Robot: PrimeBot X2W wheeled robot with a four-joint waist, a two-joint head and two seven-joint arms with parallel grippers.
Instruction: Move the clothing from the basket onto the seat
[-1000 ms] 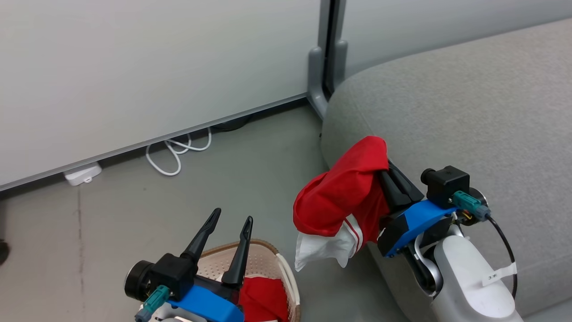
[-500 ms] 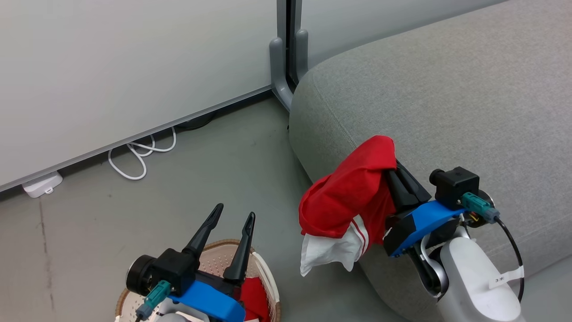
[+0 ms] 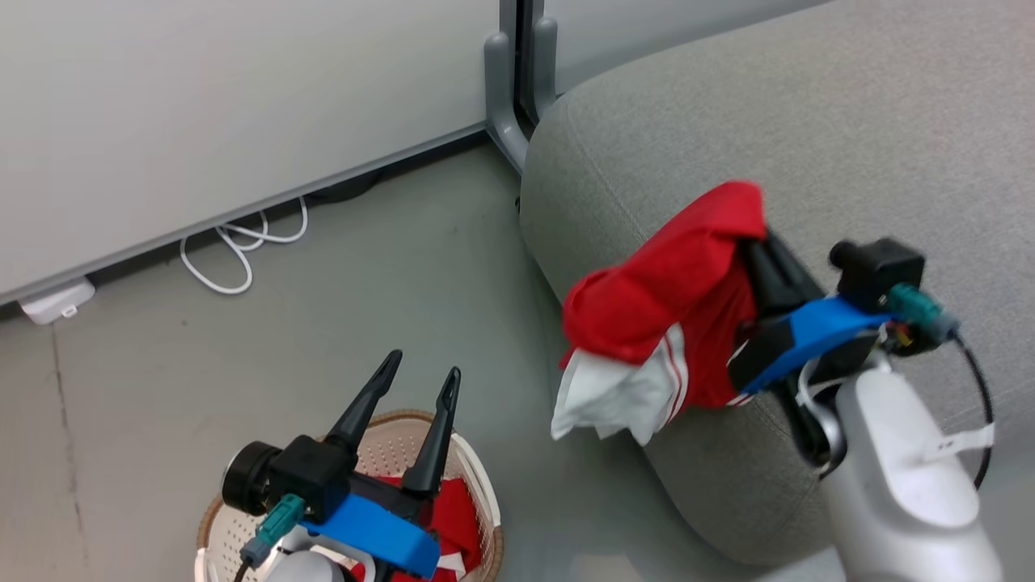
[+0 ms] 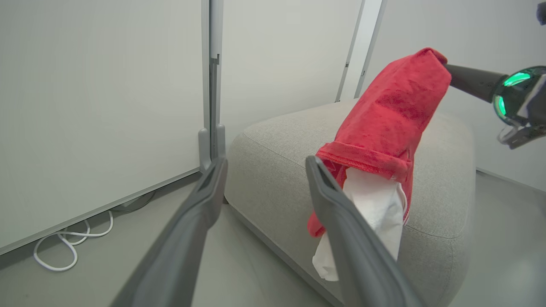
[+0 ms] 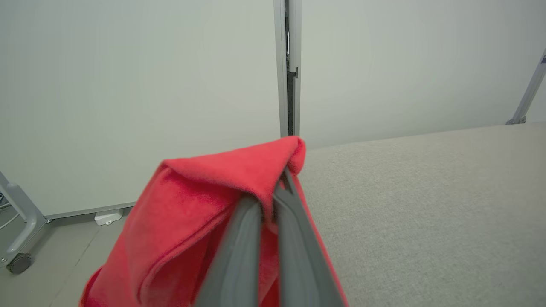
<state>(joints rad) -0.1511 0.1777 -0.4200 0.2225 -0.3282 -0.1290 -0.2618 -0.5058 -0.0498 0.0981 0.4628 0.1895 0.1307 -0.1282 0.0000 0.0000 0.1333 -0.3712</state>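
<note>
Hanging from the clenched right gripper (image 3: 762, 252) is the red-and-white garment (image 3: 663, 295), pinched at a top fold so that its bulk drapes down and away from the 2 dark fingers. A high pinch like this is judged to be chosen so the cloth swings free of the basket (image 3: 482, 493) and clears the seat (image 3: 808, 121) on the way over. The garment is held above the seat's rounded corner, its white panel dangling past the edge toward the floor (image 3: 323, 347). Whether the lower cloth brushes the upholstery cannot be told. In the right wrist view the fold is seen trapped between the closed fingers, with broad grey cushion lying just beyond.

Lower left, the left gripper (image 3: 424, 365) is kept spread wide and empty above the basket, fingers pointed up and away. It is judged to be parked there, ready for the next pick. Inside the basket the plain red garment (image 3: 457, 517) is left lying, so only part of the job is counted as under way. A further carry inward over the cushion is called for before release, or the cloth may slide off the rounded edge.
</note>
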